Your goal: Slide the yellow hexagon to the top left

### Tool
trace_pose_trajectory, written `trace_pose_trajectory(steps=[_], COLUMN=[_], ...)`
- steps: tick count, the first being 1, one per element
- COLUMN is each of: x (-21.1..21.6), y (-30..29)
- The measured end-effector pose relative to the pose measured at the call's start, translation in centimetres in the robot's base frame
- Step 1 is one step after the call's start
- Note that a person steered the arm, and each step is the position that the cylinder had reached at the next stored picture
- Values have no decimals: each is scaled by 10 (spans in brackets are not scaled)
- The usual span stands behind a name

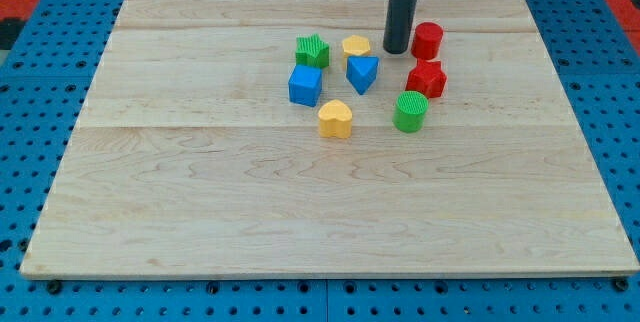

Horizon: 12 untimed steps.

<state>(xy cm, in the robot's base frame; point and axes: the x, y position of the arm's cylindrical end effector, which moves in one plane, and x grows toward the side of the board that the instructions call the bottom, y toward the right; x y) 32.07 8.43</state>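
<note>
The yellow hexagon [356, 46] lies on the wooden board [200, 182] a little above the middle, partly behind the blue triangular block [362, 73]. My tip [397, 51] stands just to the hexagon's right, with a small gap, between it and the red cylinder [427, 40]. The green star-like block [312, 51] is just left of the hexagon. The rod rises straight up out of the view's top.
A blue cube [305, 85] and a yellow heart [335, 119] sit below the green star. A red star-like block [426, 79] and a green cylinder [410, 111] lie below the red cylinder. A blue pegboard [40, 112] surrounds the board.
</note>
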Motion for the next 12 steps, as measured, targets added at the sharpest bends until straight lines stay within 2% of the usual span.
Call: trace_pose_trajectory(steps=[1,3,5,7,8,9,10,12], x=[18,7,-47,-93,-97,-126,-129,-128], y=[-24,-99,-162,-173,-185,-175,-182,-281])
